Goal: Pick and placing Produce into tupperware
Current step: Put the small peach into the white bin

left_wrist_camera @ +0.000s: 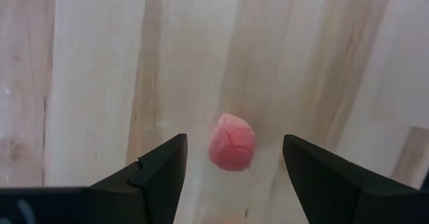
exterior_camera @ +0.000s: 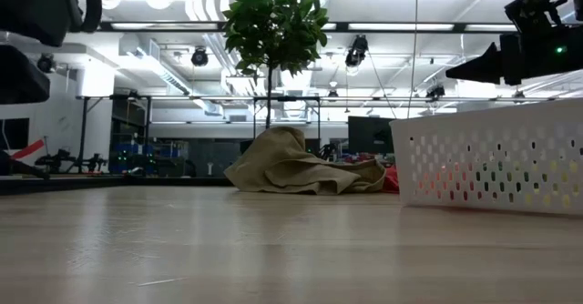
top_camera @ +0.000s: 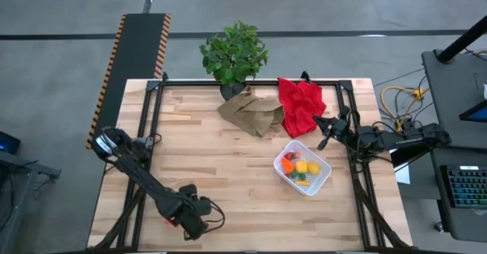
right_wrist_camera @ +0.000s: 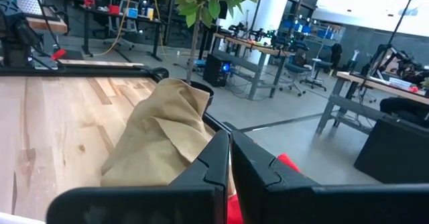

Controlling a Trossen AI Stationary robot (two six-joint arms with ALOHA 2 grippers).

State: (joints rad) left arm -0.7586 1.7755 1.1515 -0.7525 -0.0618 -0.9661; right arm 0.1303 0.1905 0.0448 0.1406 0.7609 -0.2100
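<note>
The wooden table (top_camera: 213,170) fills most of the scene, with a leafy potted plant (top_camera: 234,52) at its far edge. In front of the plant lies a crumpled brown paper bag (top_camera: 249,113), and a red cloth (top_camera: 300,106) sits right beside the bag. Nearer the right side of the table stands the white tupperware (top_camera: 321,179), already holding several pieces of produce (top_camera: 300,168) in yellow, orange, red and green. The left gripper (top_camera: 189,220) hangs low near the front edge of the table, well apart from the container, with its fingers (left_wrist_camera: 154,170) part open near a pink-orange peach (left_wrist_camera: 232,142) that rests on the bare wood, not gripped. The right gripper (top_camera: 326,132) waits between the red cloth and the tupperware, its fingers (right_wrist_camera: 208,163) pressed together on nothing.
</note>
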